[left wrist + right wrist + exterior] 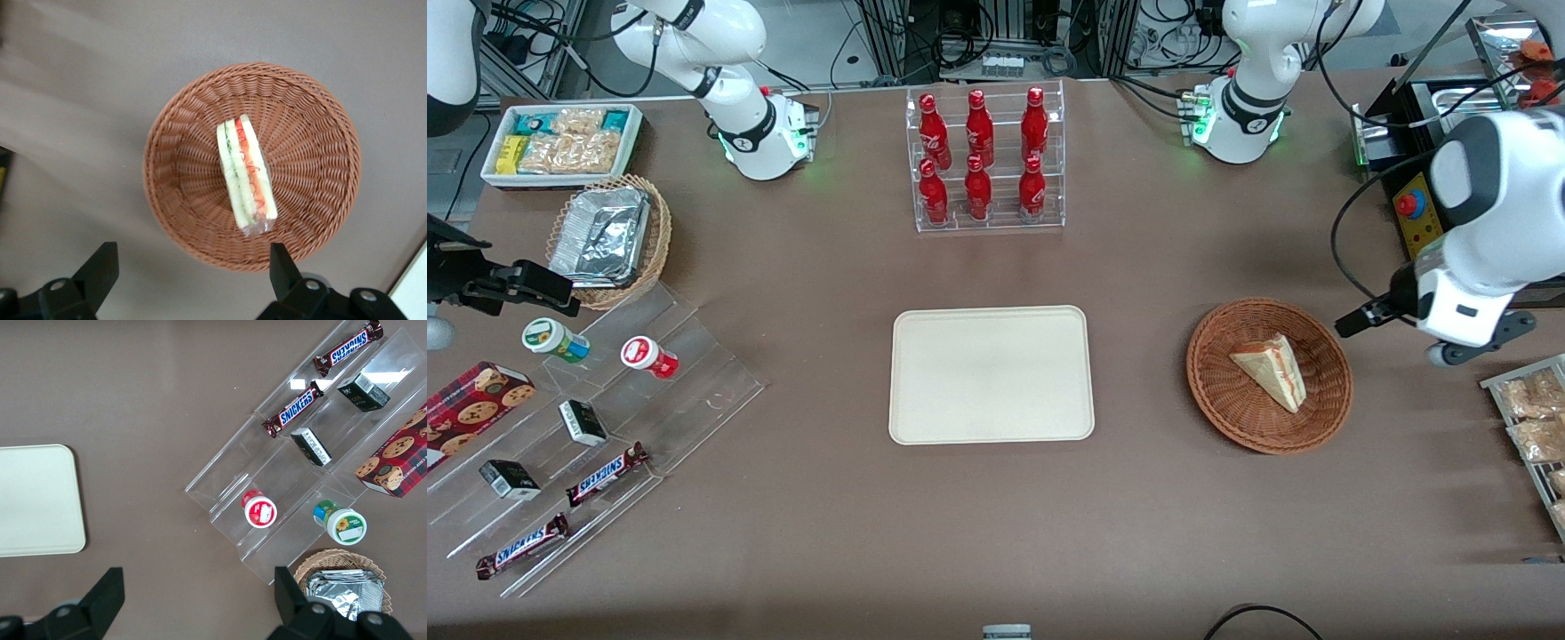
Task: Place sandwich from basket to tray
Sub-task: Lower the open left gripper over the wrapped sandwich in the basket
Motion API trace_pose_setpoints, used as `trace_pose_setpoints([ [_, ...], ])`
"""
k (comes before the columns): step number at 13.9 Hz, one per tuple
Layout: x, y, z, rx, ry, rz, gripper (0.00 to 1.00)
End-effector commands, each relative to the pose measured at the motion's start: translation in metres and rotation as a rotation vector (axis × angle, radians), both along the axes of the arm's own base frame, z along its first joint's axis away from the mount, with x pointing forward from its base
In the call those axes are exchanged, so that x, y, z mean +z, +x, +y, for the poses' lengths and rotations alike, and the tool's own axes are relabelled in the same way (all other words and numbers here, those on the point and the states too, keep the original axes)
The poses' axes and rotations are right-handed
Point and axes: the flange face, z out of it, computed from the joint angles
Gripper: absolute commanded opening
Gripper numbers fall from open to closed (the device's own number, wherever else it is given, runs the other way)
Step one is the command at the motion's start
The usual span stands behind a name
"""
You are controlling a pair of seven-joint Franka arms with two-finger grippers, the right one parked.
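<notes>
The sandwich (1272,369) is a pale bread wedge with red and green filling, lying in the reddish-brown wicker basket (1223,391). The cream tray (991,373) lies beside the basket, toward the parked arm's end, with nothing on it. My left gripper (1356,322) hovers well above the table beside the basket, toward the working arm's end. In the left wrist view the gripper (192,270) is open and empty, its fingers (100,267) spread wide. The sandwich (245,177) and basket (313,133) lie below it, apart from the fingers. The tray also shows in the right wrist view (37,500).
A clear rack of red bottles (985,160) stands farther from the camera than the tray. Bagged tan snacks (1529,418) and a black box with a red button (1414,209) lie at the working arm's end. A stepped acrylic shelf (605,418) and a tan wicker basket with foil tray (609,236) lie at the parked arm's end.
</notes>
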Motion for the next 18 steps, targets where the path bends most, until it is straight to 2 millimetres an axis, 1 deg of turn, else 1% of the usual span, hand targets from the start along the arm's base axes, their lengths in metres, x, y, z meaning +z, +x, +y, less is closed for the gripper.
trace_pose_setpoints([
  [1,-0.024,-0.016,-0.028,0.128,0.0,-0.06,1.0],
  [3,-0.045,-0.019,-0.033,0.191,-0.003,-0.092,1.0],
  [5,-0.06,-0.019,-0.048,0.184,0.002,-0.077,1.0],
  [10,-0.104,-0.027,-0.049,0.193,0.002,-0.082,1.0],
  [13,-0.116,-0.024,-0.05,0.197,-0.002,-0.1,1.0],
  [14,-0.124,-0.021,-0.05,0.211,-0.005,-0.123,1.0],
  [15,-0.132,-0.019,-0.053,0.227,-0.007,-0.127,1.0],
  [16,-0.138,-0.02,-0.062,0.213,-0.006,-0.126,1.0],
  [18,-0.143,-0.02,-0.063,0.21,-0.004,-0.12,1.0],
])
